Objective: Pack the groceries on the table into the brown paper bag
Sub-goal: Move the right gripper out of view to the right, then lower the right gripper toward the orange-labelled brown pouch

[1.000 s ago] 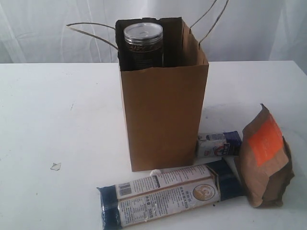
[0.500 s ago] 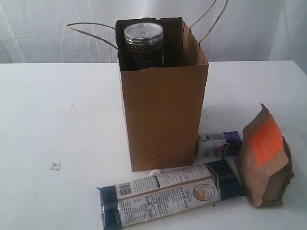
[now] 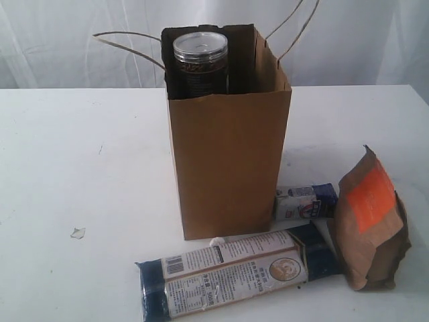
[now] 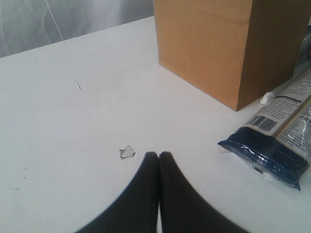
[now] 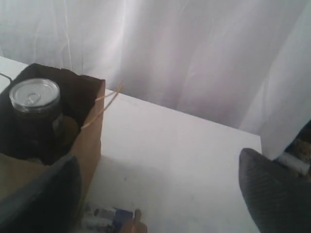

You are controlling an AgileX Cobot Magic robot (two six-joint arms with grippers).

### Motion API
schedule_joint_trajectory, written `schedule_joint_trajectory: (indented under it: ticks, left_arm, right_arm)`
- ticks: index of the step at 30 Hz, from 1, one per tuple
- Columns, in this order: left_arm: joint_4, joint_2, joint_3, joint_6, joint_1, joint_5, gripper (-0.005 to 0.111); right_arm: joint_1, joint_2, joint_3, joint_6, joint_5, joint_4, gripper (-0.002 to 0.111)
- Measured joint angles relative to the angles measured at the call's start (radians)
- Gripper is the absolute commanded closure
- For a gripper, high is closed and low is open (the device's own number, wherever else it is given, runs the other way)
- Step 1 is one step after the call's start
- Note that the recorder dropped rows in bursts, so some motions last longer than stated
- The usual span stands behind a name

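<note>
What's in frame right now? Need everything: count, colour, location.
brown paper bag: 1, kraft brown, upright mid-table, top open
dark can: 1, dark with silver lid, standing inside the bag
long packet: 1, navy and tan, lying flat in front of the bag
small packet: 1, blue and white, lying by the bag's right side
pouch: 1, brown with orange label, upright, right of the small packet
wrapper scrap: 1, clear, on the table left of the bag
white bit: 1, white, at the bag's front base; unidentifiable
table: 1, white
curtain: 1, white, behind the table
left tool: 1, black, shut, empty, near the scrap
right tool: 1, dark grey, open, empty, above the table beside the bag
</note>
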Motion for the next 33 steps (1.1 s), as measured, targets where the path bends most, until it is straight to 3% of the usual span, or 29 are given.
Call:
schedule_joint_trajectory:
  ticks: [7, 13, 22, 33]
  left_arm:
    - [0.000, 0.000, 0.000, 0.000, 0.000, 0.000, 0.107]
    - [0.000, 0.000, 0.000, 0.000, 0.000, 0.000, 0.107]
    - [0.000, 0.000, 0.000, 0.000, 0.000, 0.000, 0.107]
    - [0.000, 0.000, 0.000, 0.000, 0.000, 0.000, 0.107]
  right_arm:
    - [0.000, -0.073, 0.008, 0.011, 0.096, -0.019, 0.027]
    - [0.000, -0.183, 0.154, 0.012, 0.108, -0.058, 0.027]
    - [0.000, -0.061, 0.454, -0.640, 0.108, 0.191, 0.027]
    - [-0.014, 0.264, 0.466, -1.084, -0.092, 0.330, 0.027]
